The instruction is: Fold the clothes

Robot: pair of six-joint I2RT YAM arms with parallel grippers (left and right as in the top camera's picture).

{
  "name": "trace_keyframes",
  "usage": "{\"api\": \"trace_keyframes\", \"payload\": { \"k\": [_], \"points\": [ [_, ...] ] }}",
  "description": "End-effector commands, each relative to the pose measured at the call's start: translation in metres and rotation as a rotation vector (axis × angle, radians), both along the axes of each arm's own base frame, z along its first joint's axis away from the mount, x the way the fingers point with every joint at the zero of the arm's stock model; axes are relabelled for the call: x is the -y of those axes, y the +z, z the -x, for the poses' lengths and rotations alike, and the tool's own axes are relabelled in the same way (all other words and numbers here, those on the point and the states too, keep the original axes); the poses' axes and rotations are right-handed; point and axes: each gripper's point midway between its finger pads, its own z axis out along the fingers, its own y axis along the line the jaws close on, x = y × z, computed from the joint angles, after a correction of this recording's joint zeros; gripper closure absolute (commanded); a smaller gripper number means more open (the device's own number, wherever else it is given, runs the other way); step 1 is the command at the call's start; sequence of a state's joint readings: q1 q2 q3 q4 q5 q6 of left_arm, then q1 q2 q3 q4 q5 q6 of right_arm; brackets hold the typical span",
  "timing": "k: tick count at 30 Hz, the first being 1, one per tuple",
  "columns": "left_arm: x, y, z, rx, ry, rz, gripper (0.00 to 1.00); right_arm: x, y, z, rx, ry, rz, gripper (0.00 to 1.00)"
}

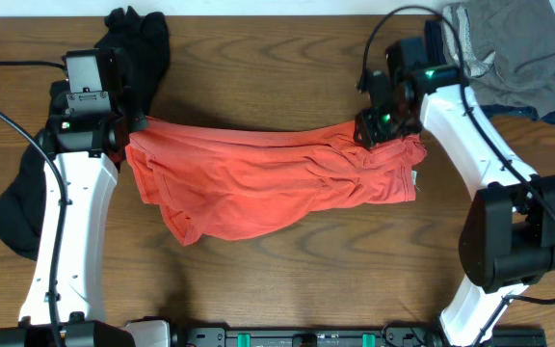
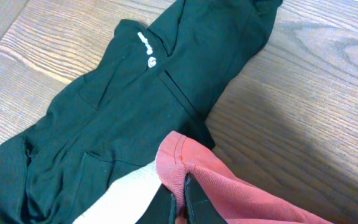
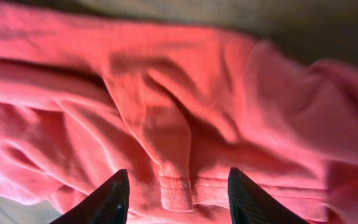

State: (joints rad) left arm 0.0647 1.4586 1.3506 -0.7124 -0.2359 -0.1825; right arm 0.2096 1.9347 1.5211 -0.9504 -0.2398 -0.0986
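Spanning the tabletop (image 1: 287, 280) between the two arms, the red-orange T-shirt (image 1: 268, 183) is laid out rumpled, long axis left to right. No lettering is seen on it from any view. The left tool (image 1: 126, 125) is closed down on the shirt's left edge; in the left wrist view a ribbed hem is seen bunched against the dark finger. The right tool (image 3: 178, 173) is held spread, fingers well apart, just over the shirt's right end, with a stitched hem fold lying between them but not pinched. A black top (image 2: 123, 112) with a small white logo is spread creased on the wood just beyond the left tool. A grey garment (image 1: 509, 48) is heaped at the far right corner.

Handling, as judged: light, limp knit cloth with no stiffness, so shape will not be kept once lifted and sag between holds is expected. Dragging over the wood grain is likely to add wrinkles. Hold is best taken at doubled hems or seams near corners, where the thin fabric is thickest and least likely to slip out. Mid-panel pinches are better avoided, since a lower layer may be caught too.
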Motion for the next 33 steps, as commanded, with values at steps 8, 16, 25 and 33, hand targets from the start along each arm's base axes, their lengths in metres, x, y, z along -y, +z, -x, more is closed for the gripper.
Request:
{"api": "trace_keyframes", "payload": {
  "k": [8, 16, 25, 33],
  "points": [
    [-0.005, 0.006, 0.000, 0.012, 0.012, -0.019, 0.94, -0.018, -0.035, 0.019, -0.023, 0.059, -0.038, 0.51],
    [-0.005, 0.001, -0.002, -0.002, 0.011, -0.019, 0.94, -0.009, -0.049, 0.014, 0.015, 0.010, 0.034, 0.89],
    [-0.005, 0.002, -0.005, 0.011, 0.012, -0.020, 0.94, 0.017, -0.037, -0.009, 0.069, -0.057, 0.072, 0.99],
    [-0.007, 0.036, -0.027, 0.168, 0.006, -0.037, 0.94, 0.032, 0.046, -0.049, 0.178, -0.064, 0.065, 0.99]
  ]
}}
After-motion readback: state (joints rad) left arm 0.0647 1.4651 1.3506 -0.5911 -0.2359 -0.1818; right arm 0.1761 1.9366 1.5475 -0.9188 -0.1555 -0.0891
